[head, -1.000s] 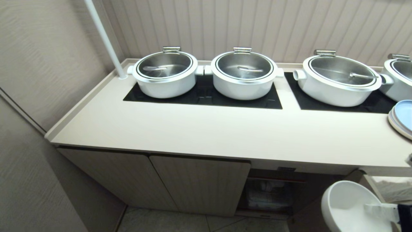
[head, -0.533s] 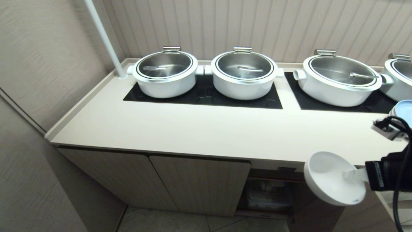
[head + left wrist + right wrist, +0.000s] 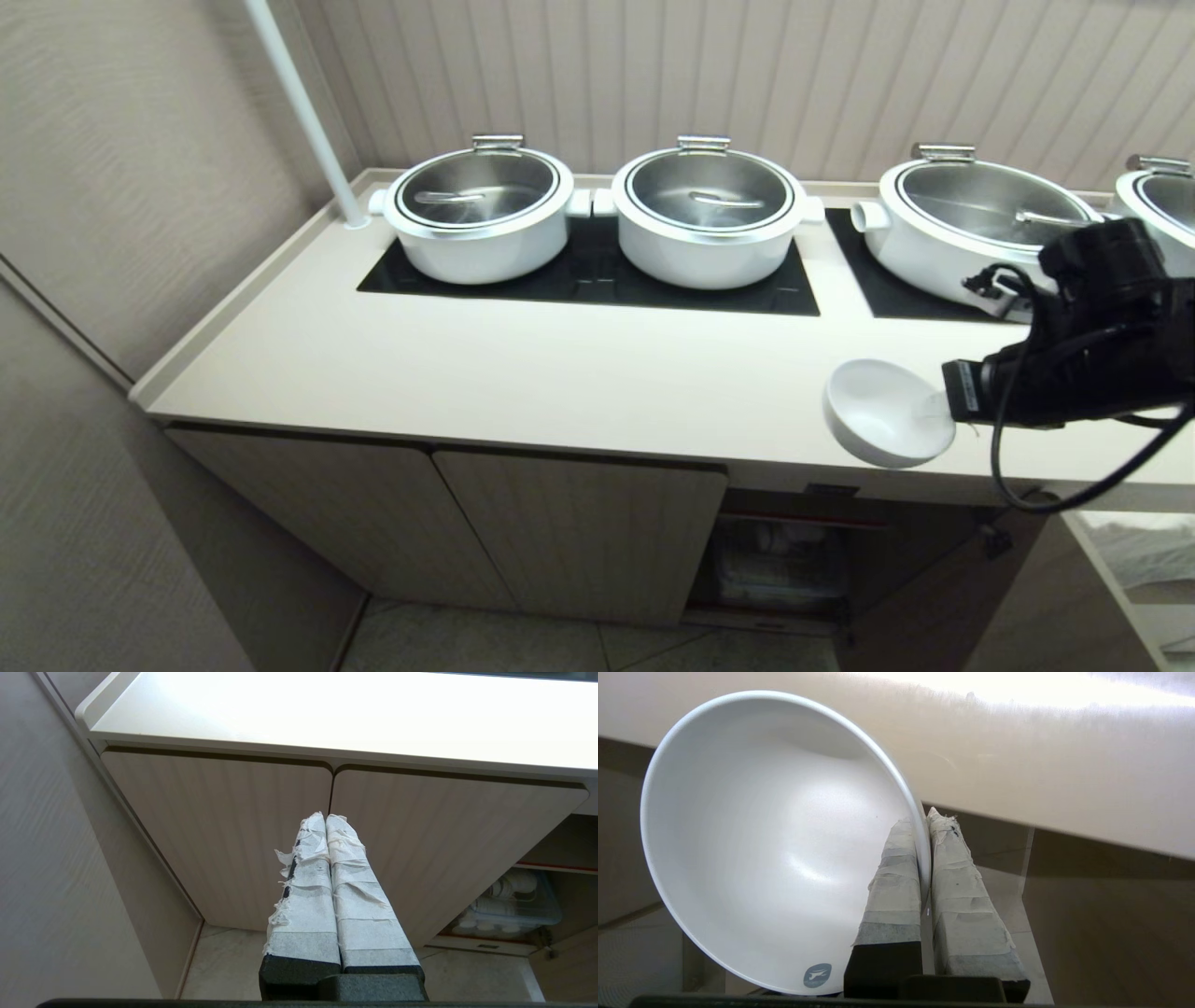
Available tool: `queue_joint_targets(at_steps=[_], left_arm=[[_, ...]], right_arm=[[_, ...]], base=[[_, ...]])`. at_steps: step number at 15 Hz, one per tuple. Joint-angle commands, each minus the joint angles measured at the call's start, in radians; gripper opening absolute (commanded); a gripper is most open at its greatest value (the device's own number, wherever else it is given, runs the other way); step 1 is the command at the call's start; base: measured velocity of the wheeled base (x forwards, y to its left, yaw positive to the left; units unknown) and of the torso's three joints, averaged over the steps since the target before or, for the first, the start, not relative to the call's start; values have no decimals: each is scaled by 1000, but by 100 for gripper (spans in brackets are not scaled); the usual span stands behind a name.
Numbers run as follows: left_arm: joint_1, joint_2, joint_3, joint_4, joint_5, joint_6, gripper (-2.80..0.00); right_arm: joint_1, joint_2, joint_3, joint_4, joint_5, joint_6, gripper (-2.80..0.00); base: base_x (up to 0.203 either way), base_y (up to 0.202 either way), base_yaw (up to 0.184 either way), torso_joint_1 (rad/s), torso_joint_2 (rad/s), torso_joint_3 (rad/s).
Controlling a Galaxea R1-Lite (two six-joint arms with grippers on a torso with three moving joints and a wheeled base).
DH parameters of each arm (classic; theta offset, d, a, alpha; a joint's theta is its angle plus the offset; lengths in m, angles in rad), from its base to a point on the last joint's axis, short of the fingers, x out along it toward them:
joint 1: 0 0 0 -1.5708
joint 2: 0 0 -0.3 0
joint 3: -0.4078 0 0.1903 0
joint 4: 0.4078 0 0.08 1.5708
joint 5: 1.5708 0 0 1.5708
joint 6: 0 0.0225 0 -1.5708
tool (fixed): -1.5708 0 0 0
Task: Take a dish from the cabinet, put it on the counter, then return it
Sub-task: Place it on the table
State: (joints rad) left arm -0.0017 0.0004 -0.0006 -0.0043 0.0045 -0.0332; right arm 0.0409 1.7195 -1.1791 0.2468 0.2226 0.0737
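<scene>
Right now my right end effector (image 3: 924,826) is clamped narrow on the rim of the small, glossy white ceramic bowl (image 3: 882,411), one tape-wrapped finger (image 3: 896,877) inside the wall and the other outside. In the head view the bowl hangs tilted, mouth turned partly sideways, above the front edge of the long smooth beige counter (image 3: 560,373), near its right part; I cannot tell whether its underside touches the surface. Behind the grip, the black right wrist and forearm reach in from the right at about counter level, cables looping beneath, passing in front of one of the large white pots with steel lids (image 3: 971,233).

To do this step well, I would carry the bowl further onto the counter, away from the lip, and roll the wrist until the base faces down before lowering. I judge a rim pinch on glazed ceramic to be slippery, so I would move slowly and let go only once the base sits flat. I would also keep well apart from the pots and the black glass panels (image 3: 597,280).

Below, the low beige wood-grain cabinet (image 3: 579,541) stands open at its right bay. My left end effector (image 3: 325,819) is parked with its taped fingers pressed together, empty, facing the closed cabinet doors.
</scene>
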Motion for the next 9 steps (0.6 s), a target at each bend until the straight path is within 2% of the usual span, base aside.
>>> queue_joint_targets(at_steps=[1, 5, 9], left_arm=[[0, 0, -1, 0, 0, -1, -280], [0, 0, 1, 0, 0, -1, -280], [0, 0, -1, 0, 0, -1, -280]], right_arm=[[1, 170, -132, 6, -2, 8, -280], [1, 303, -303, 60, -20, 68, -280], [0, 383, -445, 124, -22, 85, -280]], base=[[0, 0, 0, 0, 0, 0], [0, 0, 0, 0, 0, 0], [0, 0, 0, 0, 0, 0]])
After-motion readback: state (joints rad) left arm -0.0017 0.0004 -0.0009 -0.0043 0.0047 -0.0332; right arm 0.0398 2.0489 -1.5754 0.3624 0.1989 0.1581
